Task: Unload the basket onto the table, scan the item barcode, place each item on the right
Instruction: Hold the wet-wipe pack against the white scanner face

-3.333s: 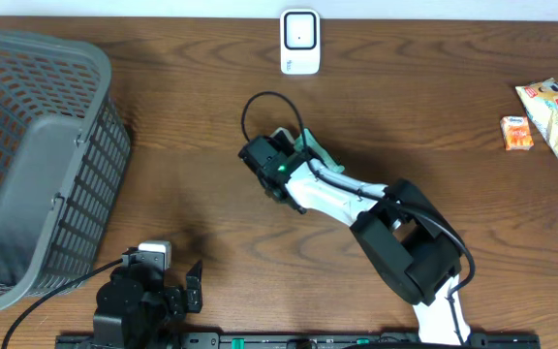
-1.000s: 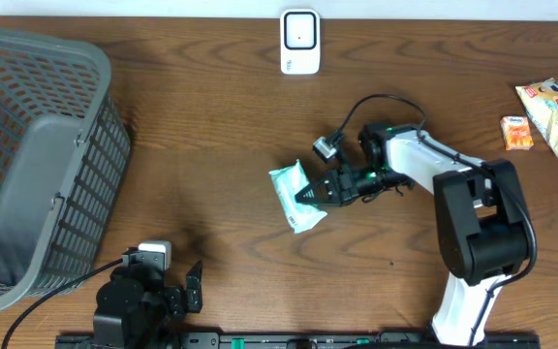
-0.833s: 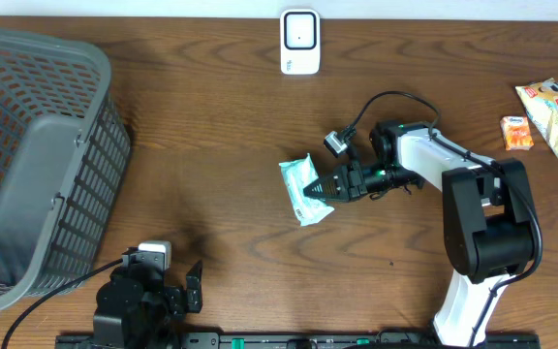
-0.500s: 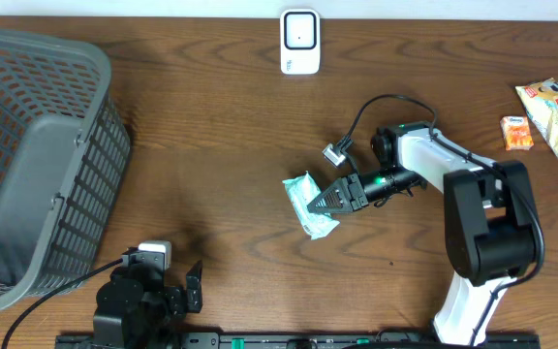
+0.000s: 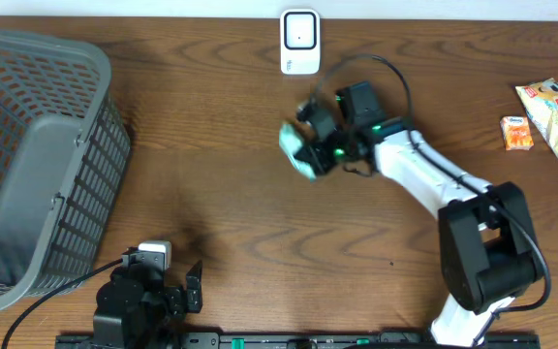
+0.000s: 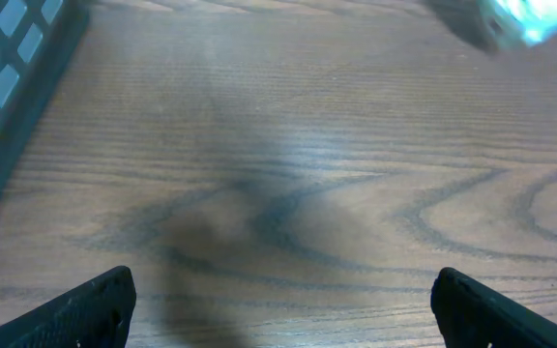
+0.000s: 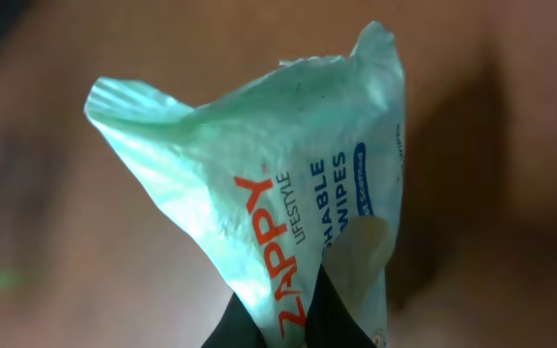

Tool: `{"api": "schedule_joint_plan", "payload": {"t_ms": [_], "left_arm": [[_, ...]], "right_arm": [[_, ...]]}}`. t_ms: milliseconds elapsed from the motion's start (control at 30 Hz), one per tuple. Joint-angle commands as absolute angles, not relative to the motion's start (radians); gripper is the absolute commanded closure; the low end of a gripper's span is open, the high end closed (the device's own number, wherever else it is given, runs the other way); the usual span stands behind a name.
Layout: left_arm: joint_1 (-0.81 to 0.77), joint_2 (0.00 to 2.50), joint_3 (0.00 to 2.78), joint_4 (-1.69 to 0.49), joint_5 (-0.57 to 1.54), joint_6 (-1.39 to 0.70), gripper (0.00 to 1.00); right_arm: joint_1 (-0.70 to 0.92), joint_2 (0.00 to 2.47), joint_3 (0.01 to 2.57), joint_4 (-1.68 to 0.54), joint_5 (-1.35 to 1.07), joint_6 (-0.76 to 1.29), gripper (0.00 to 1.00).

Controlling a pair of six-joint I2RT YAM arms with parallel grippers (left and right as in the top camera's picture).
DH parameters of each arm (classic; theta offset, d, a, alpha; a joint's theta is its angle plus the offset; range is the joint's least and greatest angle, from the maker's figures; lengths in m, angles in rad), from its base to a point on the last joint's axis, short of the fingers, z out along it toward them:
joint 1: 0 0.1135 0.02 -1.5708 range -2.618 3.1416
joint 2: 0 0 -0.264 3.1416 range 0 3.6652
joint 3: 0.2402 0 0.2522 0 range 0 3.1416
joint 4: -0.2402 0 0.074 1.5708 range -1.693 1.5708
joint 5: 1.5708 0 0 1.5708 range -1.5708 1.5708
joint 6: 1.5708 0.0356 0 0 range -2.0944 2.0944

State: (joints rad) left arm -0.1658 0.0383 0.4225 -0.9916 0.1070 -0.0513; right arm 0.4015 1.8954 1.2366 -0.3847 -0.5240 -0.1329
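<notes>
My right fingers (image 7: 341, 324) are clamping a pack of wipes (image 7: 278, 193), holding it near the scanner (image 5: 299, 41); my left fingers (image 6: 95, 307) are hanging wide open over the table (image 6: 278, 145).

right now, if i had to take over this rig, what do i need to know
Right gripper: shut on the wipes pack, pinching one end.
Left gripper: open, holding nothing, low over the table near its front edge.
The wipes pack is just short of the white scanner. The grey basket is far left, and the snack packets far right.
Done: the pack is in the grip and near the scanner.
Left: turn the barcode to the scanner. No barcode shows in these views, so find it first.
</notes>
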Motion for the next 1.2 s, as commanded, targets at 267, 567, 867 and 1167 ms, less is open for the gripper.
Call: {"api": "schedule_joint_plan", "payload": {"t_ms": [267,567,867,1167], "left_arm": [[-0.169,0.037,0.427,-0.994,0.12,-0.045,0.02],[-0.169,0.037,0.427,-0.994,0.12,-0.045,0.02],[-0.169,0.037,0.427,-0.994,0.12,-0.045,0.02],[-0.169,0.037,0.427,-0.994,0.12,-0.045,0.02]], "right_arm": [[0.447,2.046,1.511,-0.106,0.002,-0.083,0.99],[0.434,2.408,2.039,-0.127,0.117,-0.16,0.99],[0.431,2.598,2.277,-0.157,0.239,-0.192,0.99],[0.429,2.542,2.433,-0.552,0.368,-0.093,0.99]]}}
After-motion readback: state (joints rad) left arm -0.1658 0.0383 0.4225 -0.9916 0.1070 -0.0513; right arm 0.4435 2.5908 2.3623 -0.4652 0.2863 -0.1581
